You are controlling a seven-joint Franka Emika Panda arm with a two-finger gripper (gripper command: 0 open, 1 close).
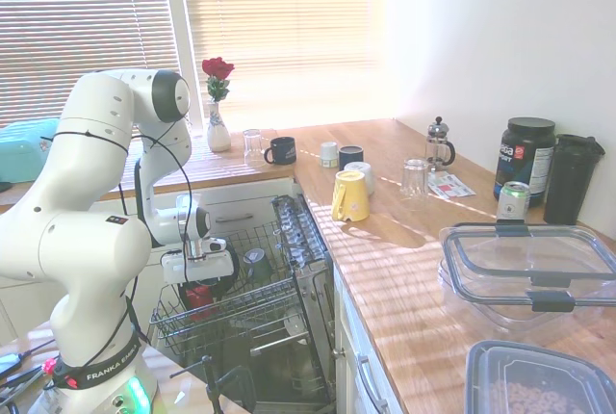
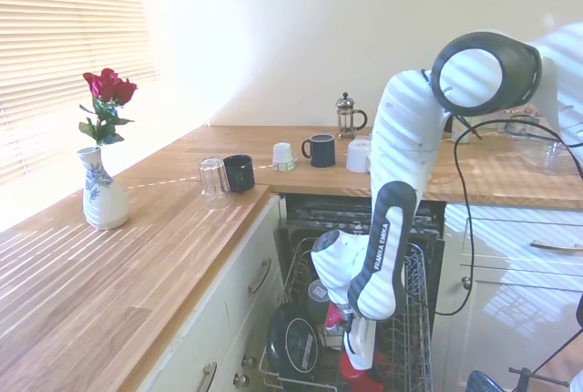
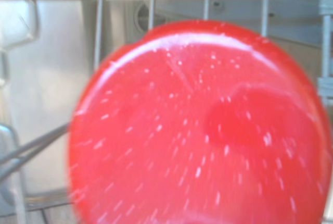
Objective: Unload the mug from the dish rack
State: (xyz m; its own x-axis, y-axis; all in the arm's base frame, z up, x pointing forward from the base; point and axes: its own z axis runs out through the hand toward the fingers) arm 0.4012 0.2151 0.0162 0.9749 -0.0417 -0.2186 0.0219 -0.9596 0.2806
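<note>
The mug (image 1: pixel 198 297) is small, glossy and red, and it sits low in the dish rack (image 1: pixel 252 310), a grey wire basket pulled out of the dishwasher. My gripper (image 1: pixel 199 284) is down in the rack directly over it, right against it. From the other side the mug (image 2: pixel 358 371) shows just beneath the gripper (image 2: pixel 356 348) inside the dish rack (image 2: pixel 416 314). The wrist view is almost filled by the mug (image 3: pixel 203 130), with rack wires behind it. My gripper is open and not holding it.
A grey cup (image 1: pixel 255 262) stands in the rack beside the gripper, and a black round dish (image 2: pixel 296 346) leans at the rack's side. The counter holds a yellow mug (image 1: pixel 350 196), a French press (image 1: pixel 439 142), glasses, dark mugs and plastic containers (image 1: pixel 531 270).
</note>
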